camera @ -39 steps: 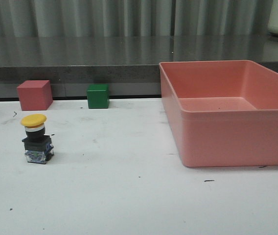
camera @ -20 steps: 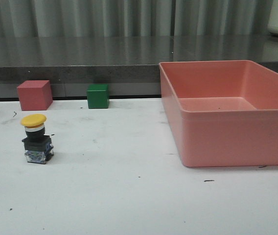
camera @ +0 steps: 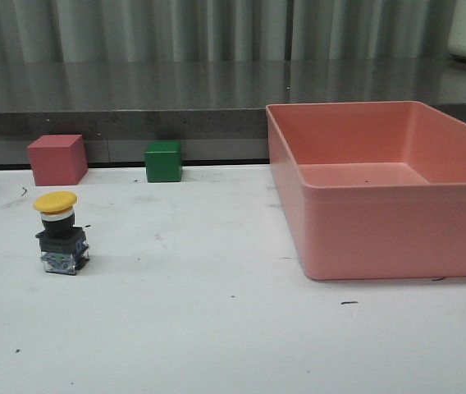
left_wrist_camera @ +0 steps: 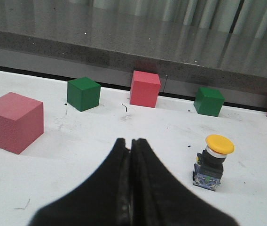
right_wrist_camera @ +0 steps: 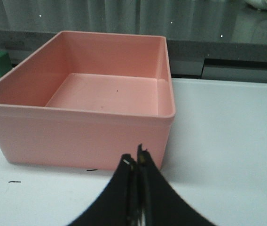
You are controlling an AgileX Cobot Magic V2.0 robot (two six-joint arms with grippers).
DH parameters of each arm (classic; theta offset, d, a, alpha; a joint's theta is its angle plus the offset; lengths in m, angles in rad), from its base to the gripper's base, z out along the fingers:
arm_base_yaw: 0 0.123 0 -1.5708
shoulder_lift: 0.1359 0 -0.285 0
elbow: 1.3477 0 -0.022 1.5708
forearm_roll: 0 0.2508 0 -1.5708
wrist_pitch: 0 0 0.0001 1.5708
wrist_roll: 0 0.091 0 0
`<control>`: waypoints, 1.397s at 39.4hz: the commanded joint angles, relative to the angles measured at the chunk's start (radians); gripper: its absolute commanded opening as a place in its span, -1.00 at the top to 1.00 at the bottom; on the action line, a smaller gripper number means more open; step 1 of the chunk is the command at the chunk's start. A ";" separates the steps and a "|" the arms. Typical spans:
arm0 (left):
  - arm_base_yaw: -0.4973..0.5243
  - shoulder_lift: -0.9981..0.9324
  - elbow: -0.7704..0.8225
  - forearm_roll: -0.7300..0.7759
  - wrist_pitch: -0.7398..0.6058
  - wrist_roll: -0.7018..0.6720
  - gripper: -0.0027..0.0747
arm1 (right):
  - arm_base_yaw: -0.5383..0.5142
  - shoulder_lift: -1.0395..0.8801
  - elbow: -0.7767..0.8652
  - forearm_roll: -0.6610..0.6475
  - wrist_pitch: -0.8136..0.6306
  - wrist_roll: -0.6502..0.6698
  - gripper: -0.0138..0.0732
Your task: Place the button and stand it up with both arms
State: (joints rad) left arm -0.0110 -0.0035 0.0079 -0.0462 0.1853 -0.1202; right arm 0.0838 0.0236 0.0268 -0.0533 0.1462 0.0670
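Note:
The button [camera: 59, 231] stands upright on the white table at the left, yellow cap up, black body on a clear bluish base. It also shows in the left wrist view [left_wrist_camera: 213, 159], standing apart from my left gripper [left_wrist_camera: 130, 141], which is shut and empty. My right gripper [right_wrist_camera: 136, 154] is shut and empty, just in front of the near wall of the pink bin [right_wrist_camera: 77, 136]. Neither gripper shows in the front view.
The pink bin [camera: 381, 238] fills the right of the table. A pink cube [camera: 57, 159] and a green cube [camera: 163, 161] sit at the back edge under a dark ledge. The left wrist view shows another pink cube [left_wrist_camera: 12, 122] and another green cube [left_wrist_camera: 83, 93].
Nothing has visibly changed apart from a very slight shift of the front view.

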 commanded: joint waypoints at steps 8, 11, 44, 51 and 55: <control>0.001 -0.024 0.016 0.000 -0.080 -0.009 0.98 | -0.004 -0.052 -0.004 -0.015 -0.086 -0.008 0.84; 0.001 -0.024 0.016 0.000 -0.080 -0.009 0.98 | -0.004 -0.052 -0.004 -0.015 -0.085 -0.008 0.84; 0.001 -0.022 0.016 0.000 -0.080 -0.009 0.98 | -0.004 -0.052 -0.004 -0.015 -0.085 -0.008 0.84; 0.001 -0.022 0.016 0.000 -0.080 -0.009 0.98 | -0.004 -0.052 -0.004 -0.015 -0.085 -0.008 0.84; 0.001 -0.022 0.016 0.000 -0.080 -0.009 0.98 | -0.004 -0.052 -0.004 -0.015 -0.085 -0.008 0.84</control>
State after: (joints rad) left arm -0.0110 -0.0035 0.0079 -0.0462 0.1853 -0.1202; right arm 0.0838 -0.0117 0.0268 -0.0533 0.1462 0.0670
